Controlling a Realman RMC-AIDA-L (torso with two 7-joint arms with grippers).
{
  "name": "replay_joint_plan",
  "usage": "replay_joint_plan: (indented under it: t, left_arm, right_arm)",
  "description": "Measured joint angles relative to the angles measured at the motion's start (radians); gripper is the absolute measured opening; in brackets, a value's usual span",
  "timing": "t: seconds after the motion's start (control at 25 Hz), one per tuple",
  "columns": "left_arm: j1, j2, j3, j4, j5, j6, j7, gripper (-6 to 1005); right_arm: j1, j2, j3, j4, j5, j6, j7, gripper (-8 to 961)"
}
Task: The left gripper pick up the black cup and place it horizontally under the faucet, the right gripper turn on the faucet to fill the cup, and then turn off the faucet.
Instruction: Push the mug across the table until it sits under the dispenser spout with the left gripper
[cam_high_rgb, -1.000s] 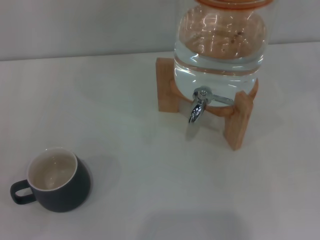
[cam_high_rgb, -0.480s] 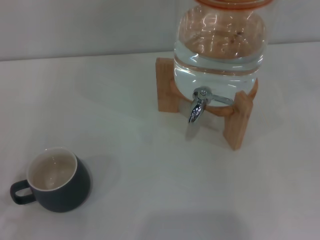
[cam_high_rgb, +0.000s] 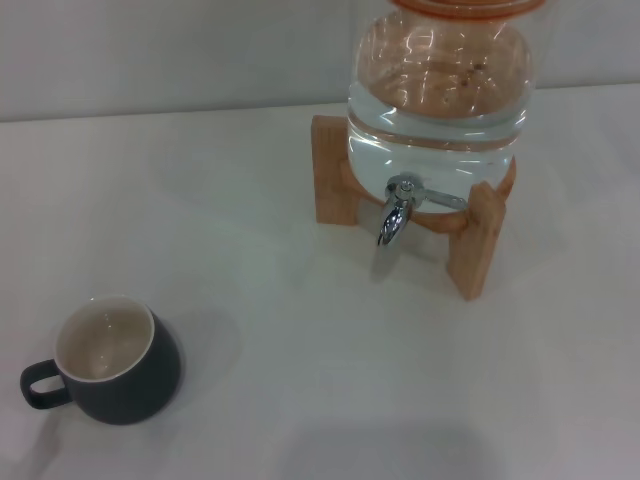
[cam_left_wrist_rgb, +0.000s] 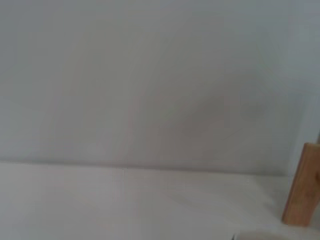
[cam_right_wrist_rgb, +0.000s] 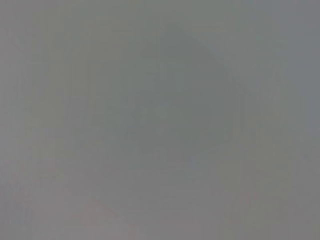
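Note:
The black cup (cam_high_rgb: 115, 362) stands upright on the white table at the near left, cream-white inside and empty, its loop handle pointing left. The faucet (cam_high_rgb: 397, 208) is a small chrome tap with a downturned spout and a thin lever pointing right, set in the clear glass water jar (cam_high_rgb: 440, 90) at the back right. No water runs from it. Neither the left gripper nor the right gripper shows in any view. The right wrist view shows only plain grey.
The jar rests on a wooden stand (cam_high_rgb: 475, 240), whose post also shows in the left wrist view (cam_left_wrist_rgb: 302, 187). The white table (cam_high_rgb: 300, 300) ends at a pale wall behind.

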Motion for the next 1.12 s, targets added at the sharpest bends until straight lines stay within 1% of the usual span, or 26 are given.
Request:
replay_joint_plan:
  t: [0.12, 0.16, 0.2, 0.24, 0.36, 0.48, 0.6, 0.76, 0.8, 0.84, 0.88, 0.92, 1.0, 1.12]
  left_arm:
    - [0.039, 0.001, 0.000, -0.036, -0.020, -0.010, 0.031, 869]
    - [0.037, 0.001, 0.003, -0.063, -0.023, -0.010, 0.043, 868]
    - [0.007, 0.001, 0.008, -0.139, -0.039, -0.009, 0.071, 868]
    - [0.007, 0.001, 0.008, -0.139, -0.039, -0.009, 0.071, 868]
    - [-0.068, 0.002, 0.014, -0.271, -0.084, -0.009, 0.138, 867]
    - [-0.127, 0.003, 0.012, -0.347, -0.114, -0.009, 0.195, 866]
    - [-0.173, 0.008, 0.008, -0.386, -0.122, -0.005, 0.207, 865]
    - [-0.199, 0.008, 0.000, -0.413, -0.127, 0.009, 0.220, 864]
    - [-0.203, 0.008, -0.003, -0.416, -0.128, 0.011, 0.220, 864]
    - [-0.208, 0.008, -0.004, -0.420, -0.128, 0.012, 0.219, 863]
    - [-0.216, 0.009, -0.005, -0.424, -0.128, 0.012, 0.218, 863]
    - [-0.220, 0.009, -0.005, -0.427, -0.128, 0.013, 0.217, 863]
    - [-0.242, 0.010, -0.005, -0.441, -0.128, 0.014, 0.217, 862]
    - [-0.275, 0.011, -0.005, -0.461, -0.122, 0.015, 0.215, 861]
  right_arm:
    - [0.007, 0.002, -0.005, -0.012, 0.000, -0.019, 0.000, 792]
    - [0.009, 0.002, -0.006, -0.013, -0.001, -0.021, 0.000, 792]
    - [0.012, 0.003, -0.007, -0.014, -0.001, -0.022, 0.000, 792]
    - [0.013, 0.005, -0.008, -0.014, -0.001, -0.023, 0.000, 792]
    - [0.014, 0.008, -0.009, -0.015, -0.002, -0.022, -0.002, 792]
    - [0.014, 0.009, -0.009, -0.017, -0.002, -0.017, -0.001, 792]
    - [0.014, 0.012, -0.009, -0.018, -0.001, -0.007, 0.000, 792]
    - [0.006, 0.018, -0.008, -0.022, 0.005, -0.002, 0.000, 792]
    - [0.002, 0.023, -0.004, -0.029, 0.006, 0.000, 0.000, 792]
    - [0.002, 0.023, -0.004, -0.029, 0.006, 0.000, 0.000, 792]
    - [0.001, 0.029, -0.003, -0.038, 0.006, 0.000, 0.000, 792]
    - [0.001, 0.029, -0.003, -0.038, 0.006, 0.000, 0.000, 792]
    - [0.003, 0.034, -0.005, -0.043, 0.006, -0.001, 0.000, 792]
    - [0.009, 0.036, -0.007, -0.045, 0.006, -0.002, 0.000, 792]
